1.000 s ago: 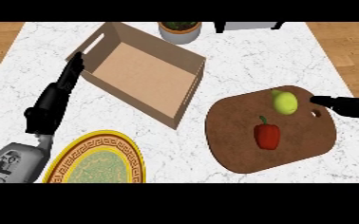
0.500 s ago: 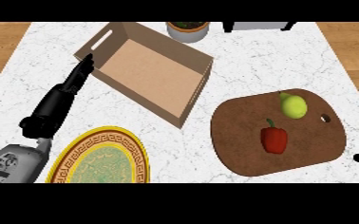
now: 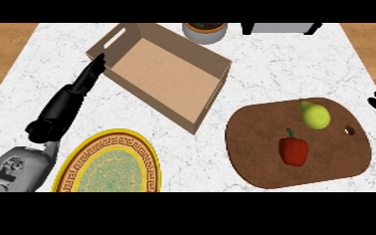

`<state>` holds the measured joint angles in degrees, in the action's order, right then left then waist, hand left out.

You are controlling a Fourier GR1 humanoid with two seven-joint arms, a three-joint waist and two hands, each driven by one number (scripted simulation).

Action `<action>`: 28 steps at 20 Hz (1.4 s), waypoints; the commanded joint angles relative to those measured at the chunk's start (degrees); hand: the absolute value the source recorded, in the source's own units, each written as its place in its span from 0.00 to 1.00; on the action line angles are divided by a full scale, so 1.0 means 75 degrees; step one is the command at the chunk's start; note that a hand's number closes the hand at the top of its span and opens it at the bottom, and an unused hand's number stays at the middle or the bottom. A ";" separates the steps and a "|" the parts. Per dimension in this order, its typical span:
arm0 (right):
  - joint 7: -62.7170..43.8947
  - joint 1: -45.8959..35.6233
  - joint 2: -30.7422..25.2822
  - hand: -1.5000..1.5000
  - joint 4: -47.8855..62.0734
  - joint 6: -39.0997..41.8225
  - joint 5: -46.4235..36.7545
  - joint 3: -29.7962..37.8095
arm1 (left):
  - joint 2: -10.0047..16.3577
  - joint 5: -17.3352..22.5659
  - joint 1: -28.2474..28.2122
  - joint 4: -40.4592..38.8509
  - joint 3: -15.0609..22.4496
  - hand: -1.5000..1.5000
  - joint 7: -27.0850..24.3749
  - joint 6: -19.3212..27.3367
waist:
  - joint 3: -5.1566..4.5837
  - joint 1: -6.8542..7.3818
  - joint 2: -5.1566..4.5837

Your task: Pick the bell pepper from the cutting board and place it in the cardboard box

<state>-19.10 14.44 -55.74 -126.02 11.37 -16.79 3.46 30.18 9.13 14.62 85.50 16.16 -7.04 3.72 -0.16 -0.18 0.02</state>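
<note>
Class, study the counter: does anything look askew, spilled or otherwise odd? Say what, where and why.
The cardboard box sits at a slant to the counter's edges, with the left hand's fingertips at its left corner. Nothing is spilled; the bell pepper lies on the cutting board.

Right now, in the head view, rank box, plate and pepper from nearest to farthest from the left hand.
1. Box, by the fingertips of the left hand, upper left.
2. Plate, lower left, beside the wrist.
3. Pepper, on the board at the right.
</note>
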 commanded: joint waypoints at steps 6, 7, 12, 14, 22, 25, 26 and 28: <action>-0.3759 -0.1804 -0.0053 0.00 -0.0847 0.1724 -0.0468 -0.2293 | -0.0181 -0.0127 -0.0012 -0.0098 -0.0018 0.50 -0.0247 -0.0372 | -0.0002 0.0291 -0.0056; -0.3881 -0.1766 0.0229 0.00 -0.0968 0.1736 -0.0789 -0.2663 | -0.0266 -0.0329 0.0195 -0.0471 -0.0138 0.50 -0.0189 -0.0216 | 0.0007 0.0158 -0.0039; -0.5473 -0.3142 0.1427 0.00 -0.0252 0.2400 -0.0721 -0.3725 | -0.0590 -0.0377 0.0357 -0.0414 -0.0188 0.50 0.0094 -0.0237 | 0.0010 0.0168 -0.0032; -0.5922 -0.3160 0.1532 0.00 -0.0491 0.2669 -0.0526 -0.3592 | -0.0060 -0.0174 -0.0032 0.0227 -0.0501 0.50 0.0170 -0.0634 | 0.0012 0.0142 0.0000; -0.5835 -0.3183 0.2364 0.00 0.0429 0.2406 -0.1979 -0.4542 | -0.0549 -0.0513 -0.0146 0.0141 -0.0530 0.50 0.0246 -0.0503 | 0.0017 0.0050 0.0000; -0.5834 -0.3394 0.2937 0.00 0.0968 0.2273 -0.2591 -0.4880 | -0.0447 -0.0460 -0.0064 -0.0092 -0.0810 0.50 -0.0054 -0.0827 | 0.0017 0.0048 -0.0005; -0.5631 -0.3310 0.2943 0.00 0.1133 0.2297 -0.2585 -0.4741 | -0.0797 -0.0804 -0.0028 0.0149 -0.0485 0.50 0.0329 -0.0462 | 0.0020 0.0036 -0.0001; -0.5165 -0.3280 0.2903 0.00 0.1409 0.2261 -0.2728 -0.4356 | -0.0656 -0.0733 -0.0238 0.0157 -0.0707 0.50 0.0178 -0.0773 | 0.0021 0.0040 -0.0001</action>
<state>-55.72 -9.88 -36.18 -118.57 27.30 -34.04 -29.72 26.04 4.79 14.02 86.52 11.34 -5.12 -1.07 -0.03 0.26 0.00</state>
